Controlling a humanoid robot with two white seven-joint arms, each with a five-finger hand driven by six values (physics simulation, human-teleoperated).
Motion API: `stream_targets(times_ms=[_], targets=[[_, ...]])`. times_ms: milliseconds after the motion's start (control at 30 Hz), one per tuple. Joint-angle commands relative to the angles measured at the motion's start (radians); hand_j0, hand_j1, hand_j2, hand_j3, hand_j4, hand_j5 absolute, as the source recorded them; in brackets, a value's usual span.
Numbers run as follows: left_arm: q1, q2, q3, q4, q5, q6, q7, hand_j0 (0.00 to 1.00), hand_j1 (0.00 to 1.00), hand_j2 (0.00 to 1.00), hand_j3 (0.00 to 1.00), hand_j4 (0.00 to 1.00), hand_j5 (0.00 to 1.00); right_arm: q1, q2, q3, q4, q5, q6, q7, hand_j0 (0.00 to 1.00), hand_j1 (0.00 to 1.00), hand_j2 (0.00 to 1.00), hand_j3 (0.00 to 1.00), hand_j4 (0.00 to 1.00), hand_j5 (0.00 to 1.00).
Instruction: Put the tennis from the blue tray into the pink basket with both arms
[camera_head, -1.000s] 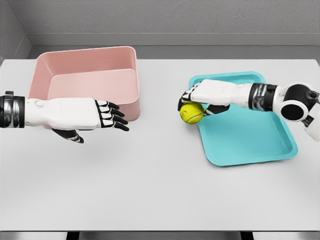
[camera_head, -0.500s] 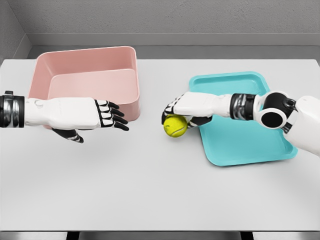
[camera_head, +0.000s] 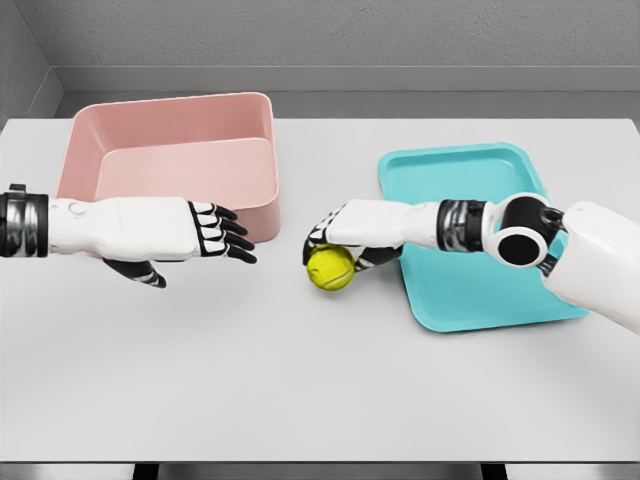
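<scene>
Ball (camera_head: 331, 267) gripped under right hand (camera_head: 350, 237), now clear of blue tray (camera_head: 500, 300), carried left over surface (camera_head: 320, 380) since a second ago. Left hand (camera_head: 190, 232) open, empty, waiting before pink basket (camera_head: 170, 150). Handover likely next.

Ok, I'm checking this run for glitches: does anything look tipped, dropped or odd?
Nothing stands out. The pink basket and blue tray sit flat, and the right hand grips the ball above the table between them.
</scene>
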Motion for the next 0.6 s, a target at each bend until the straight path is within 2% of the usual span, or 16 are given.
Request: stream_targets(times_ms=[0, 267, 333, 433, 500, 533, 567], targets=[[0.0, 0.003, 0.001, 0.0, 0.006, 0.002, 0.0, 1.0, 1.0, 1.0, 1.0, 1.0, 1.0, 0.0, 0.007, 0.003, 0.003, -0.004, 0.002, 0.0, 0.6, 0.6, 0.6, 0.6, 0.6, 0.6], [0.003, 0.017, 0.001, 0.0, 0.02, 0.002, 0.0, 1.0, 1.0, 1.0, 1.0, 1.0, 1.0, 0.0, 0.034, 0.012, 0.024, 0.001, 0.002, 0.0, 0.6, 0.6, 0.6, 0.6, 0.6, 0.6], [0.025, 0.016, 0.001, 0.0, 0.02, 0.002, -0.002, 1.0, 1.0, 1.0, 1.0, 1.0, 1.0, 0.0, 0.034, 0.012, 0.024, 0.001, 0.003, -0.001, 0.63, 0.63, 0.63, 0.63, 0.63, 0.63], [0.029, 0.016, 0.001, 0.0, 0.02, 0.002, -0.002, 1.0, 1.0, 1.0, 1.0, 1.0, 1.0, 0.005, 0.034, 0.012, 0.035, 0.001, 0.002, -0.001, 0.74, 0.74, 0.74, 0.74, 0.74, 0.74], [0.028, 0.017, 0.001, 0.0, 0.02, 0.002, -0.006, 1.0, 1.0, 1.0, 1.0, 1.0, 1.0, 0.005, 0.033, 0.012, 0.036, 0.001, 0.002, -0.004, 0.88, 0.88, 0.88, 0.88, 0.88, 0.88], [0.026, 0.017, -0.001, 0.0, 0.021, 0.002, -0.035, 1.0, 1.0, 1.0, 1.0, 1.0, 1.0, 0.005, 0.031, 0.012, 0.036, 0.001, 0.002, -0.004, 0.94, 0.94, 0.94, 0.94, 0.94, 0.94], [0.023, 0.019, -0.001, 0.0, 0.021, 0.002, -0.14, 1.0, 1.0, 1.0, 1.0, 1.0, 1.0, 0.006, 0.03, 0.012, 0.036, -0.001, 0.002, -0.004, 0.96, 0.96, 0.96, 0.96, 0.96, 0.96]])
